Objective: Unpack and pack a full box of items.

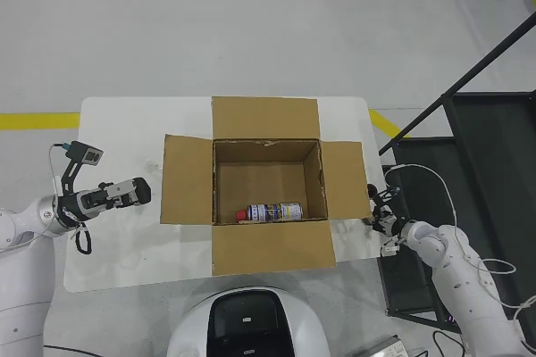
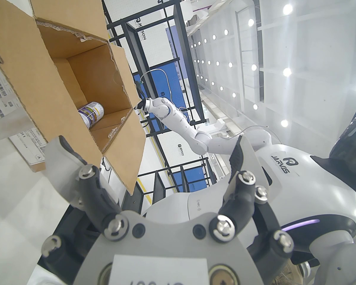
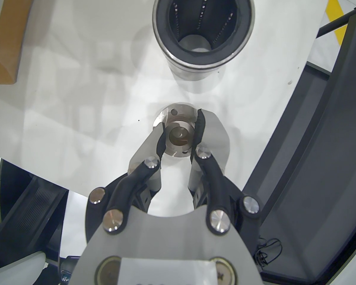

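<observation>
I'm looking at one cardboard box (image 1: 266,116) sitting open in the middle of the white table (image 1: 116,134), all four flaps folded flat outward. It is plain brown, with torn paper edges along the rim and white shipping labels on the outer side facing my left arm. Inside I count a single can (image 1: 272,212), lying on its side against the wall nearest the robot. It has a red cap at one end and a blue-and-purple printed label.

My left gripper (image 1: 141,191) hangs over the table just beside the box's left flap, with its fingers (image 2: 59,149) spread wide and nothing between them.

My right gripper (image 3: 179,137) is low over the table's right edge, beyond the right flap. It is clamped on a small round metal flanged piece (image 3: 178,120) that rests on the table, with one black pad on either side of the piece's raised hub. Just beyond it stands one larger metal sleeve (image 3: 201,31), upright, with a dark bore lined by rows of tiny balls. That makes two metal parts on the table.
</observation>
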